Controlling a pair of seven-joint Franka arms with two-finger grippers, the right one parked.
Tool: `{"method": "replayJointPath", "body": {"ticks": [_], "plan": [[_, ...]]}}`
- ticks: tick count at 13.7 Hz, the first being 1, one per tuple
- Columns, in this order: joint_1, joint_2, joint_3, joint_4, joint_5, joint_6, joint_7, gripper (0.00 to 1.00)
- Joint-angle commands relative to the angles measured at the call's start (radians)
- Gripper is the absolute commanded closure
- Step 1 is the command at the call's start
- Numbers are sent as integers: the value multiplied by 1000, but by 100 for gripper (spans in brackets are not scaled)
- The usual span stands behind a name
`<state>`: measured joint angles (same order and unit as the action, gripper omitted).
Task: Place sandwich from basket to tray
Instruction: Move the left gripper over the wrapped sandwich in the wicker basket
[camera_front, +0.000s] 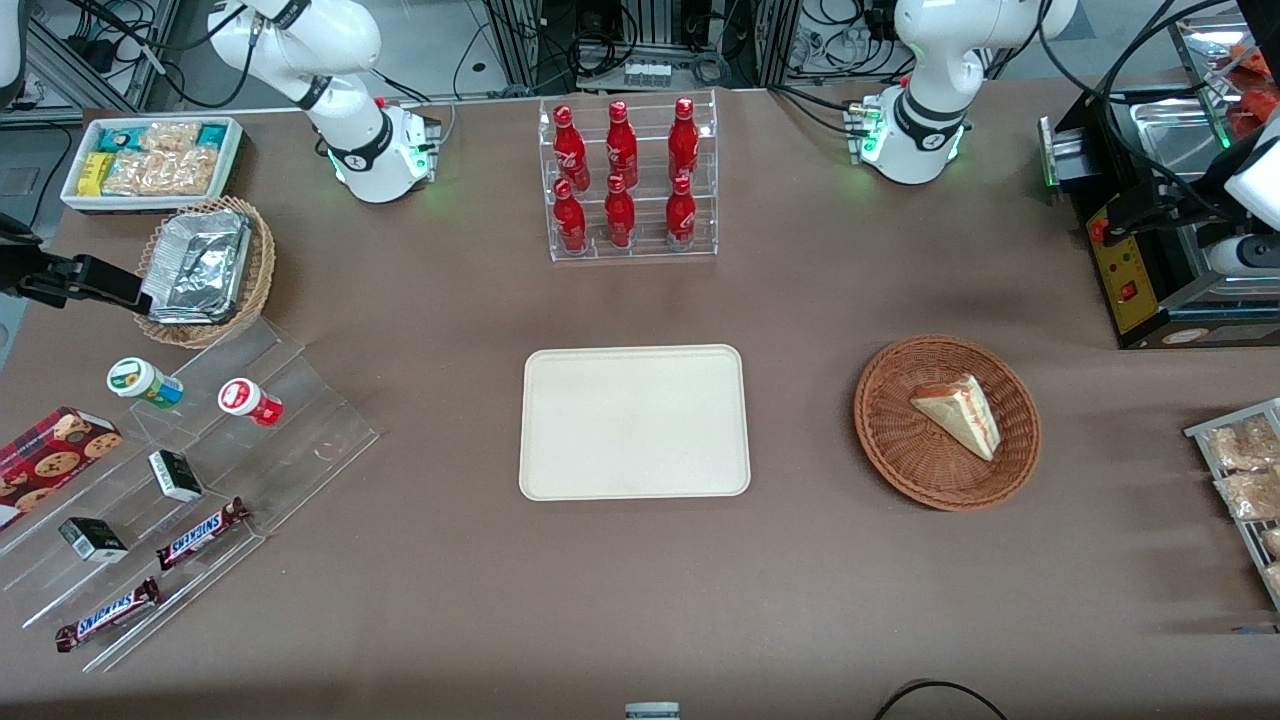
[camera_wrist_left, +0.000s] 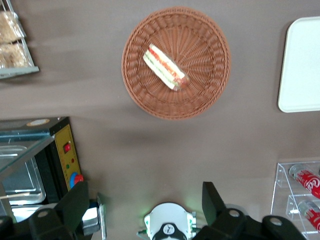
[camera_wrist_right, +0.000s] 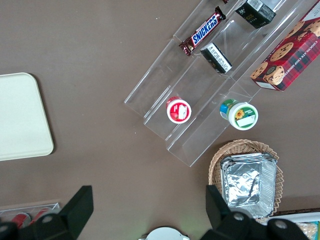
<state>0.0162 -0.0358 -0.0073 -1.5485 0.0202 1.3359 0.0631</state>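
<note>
The sandwich (camera_front: 960, 412) (camera_wrist_left: 165, 67), a pale wedge with red and green layers at its cut edge, lies in the reddish-brown wicker basket (camera_front: 900, 470) (camera_wrist_left: 150, 100). The cream tray (camera_front: 634, 422) (camera_wrist_left: 302, 65) sits bare beside the basket, toward the parked arm's end. My left gripper (camera_wrist_left: 145, 192) (camera_front: 1160, 215) hangs high above the table at the working arm's end, over the black machine. It is well apart from the basket and farther from the front camera. Its fingers are spread wide, open, with nothing between them.
A clear rack of red bottles (camera_front: 630, 180) stands farther from the front camera than the tray. A black machine with a yellow panel (camera_front: 1130, 270) and a rack of snack packs (camera_front: 1240, 480) flank the basket. Acrylic steps with snacks (camera_front: 180, 480) lie toward the parked arm's end.
</note>
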Motion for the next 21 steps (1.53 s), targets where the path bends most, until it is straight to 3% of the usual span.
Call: {"method": "replayJointPath", "body": {"ticks": [1,3,5,9,16,21], "plan": [[-11,7,-7,18,4,-29,3,0],[-16,22,4,7,13,-20,-25,0],[-28,39,3,-48,76,23,-38,0],[-24,5,30,-289,86,283,-132,0],[-51,8,29,-672,70,829,-642,0],[-91,101,27,-783,61,1139,-909,0]]}}
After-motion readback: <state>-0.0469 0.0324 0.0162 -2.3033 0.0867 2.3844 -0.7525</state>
